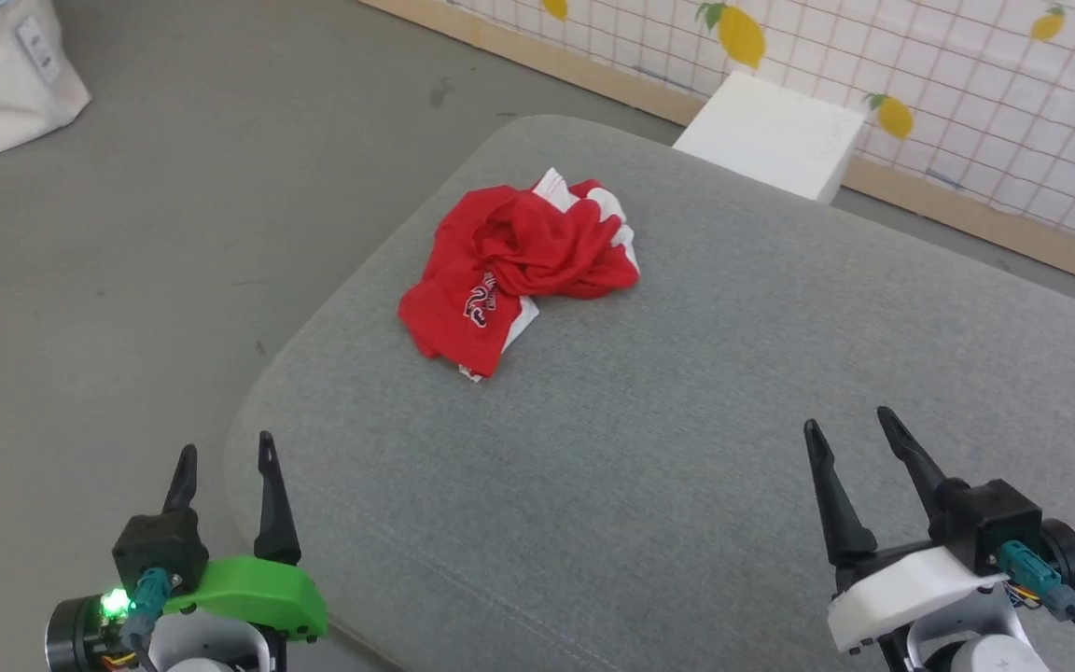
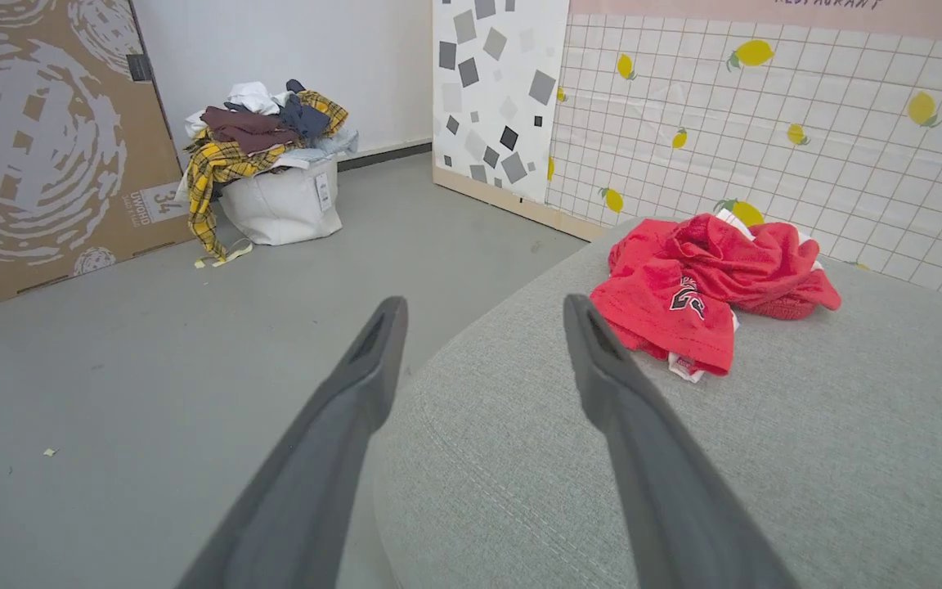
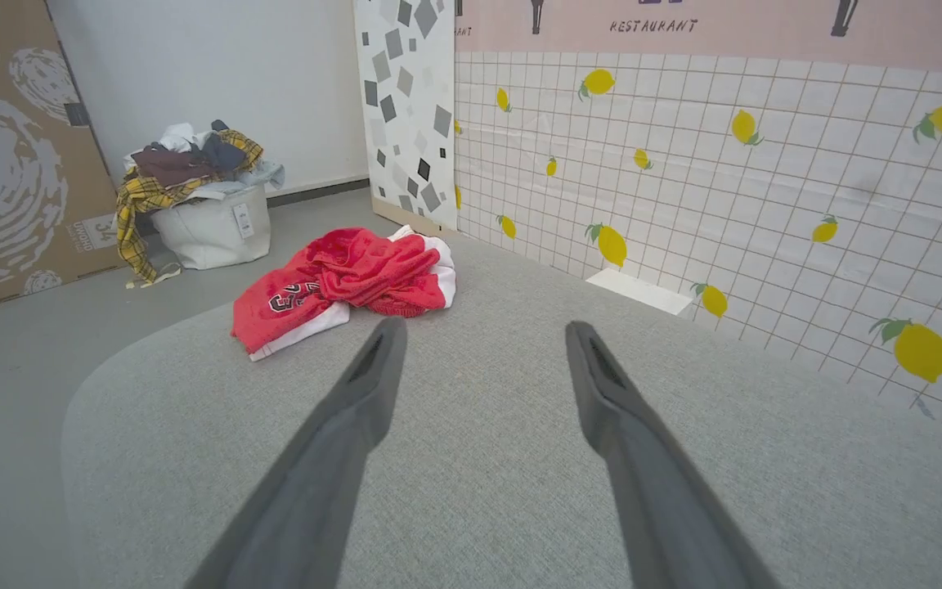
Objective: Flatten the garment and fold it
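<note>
Red shorts [image 1: 519,266] lie crumpled on grey cushion [image 1: 687,448], L gripper [image 1: 225,453] & R gripper [image 1: 850,420] both spread wide, empty, well apart from them.

A wide grey upholstered cushion [image 1: 687,448] with rounded corners sits on the grey floor [image 1: 127,280]. The red garment [image 1: 519,266] lies crumpled in a heap on its fabric, ahead of the left gripper [image 1: 226,442] and slightly to its right, well apart, and far forward-left of the right gripper [image 1: 846,418].

Crumpled red garment [image 2: 704,286] on grey cushion [image 2: 806,458], untouched
</note>
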`<state>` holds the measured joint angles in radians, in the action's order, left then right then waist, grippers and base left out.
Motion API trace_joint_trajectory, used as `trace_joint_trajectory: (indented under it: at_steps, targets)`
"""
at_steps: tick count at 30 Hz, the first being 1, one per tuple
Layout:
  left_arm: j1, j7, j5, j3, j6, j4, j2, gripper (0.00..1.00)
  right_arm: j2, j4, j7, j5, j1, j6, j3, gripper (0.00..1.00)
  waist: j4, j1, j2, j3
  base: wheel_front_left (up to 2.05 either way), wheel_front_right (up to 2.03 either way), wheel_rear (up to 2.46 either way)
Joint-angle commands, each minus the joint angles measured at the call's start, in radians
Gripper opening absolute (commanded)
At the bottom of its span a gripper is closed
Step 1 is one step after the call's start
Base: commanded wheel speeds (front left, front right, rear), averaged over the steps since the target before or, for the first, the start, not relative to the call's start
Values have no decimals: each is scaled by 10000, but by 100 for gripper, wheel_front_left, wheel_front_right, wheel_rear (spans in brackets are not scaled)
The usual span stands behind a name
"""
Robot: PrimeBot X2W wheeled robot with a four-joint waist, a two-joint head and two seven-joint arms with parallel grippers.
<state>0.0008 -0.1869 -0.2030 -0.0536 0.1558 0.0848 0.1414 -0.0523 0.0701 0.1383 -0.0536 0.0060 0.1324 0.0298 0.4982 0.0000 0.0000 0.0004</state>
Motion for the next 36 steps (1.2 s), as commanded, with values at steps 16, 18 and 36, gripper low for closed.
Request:
trace_joint_trajectory:
  at_steps: [16, 18, 36]
  targets:
    - [-1697, 362, -927, 58, -473, 419, 1043, 100, 18, -255, -60, 429, -1508, -16, 870, 100, -1806, 0, 0, 2515, 0, 0, 0]
    - [-2337, 641, -1207, 148, -687, 530, 1275, 100, 18, -313, -45, 493, -1784, -16, 962, 100, -2283, 0, 0, 3131, 0, 0, 0]
    - [-6445, 6223, -4493, 1591, -1428, 2221, 3767, 100, 20, 87, 887, -29, -3490, -17, 1261, 100, -5055, 0, 0, 6586, 0, 0, 0]
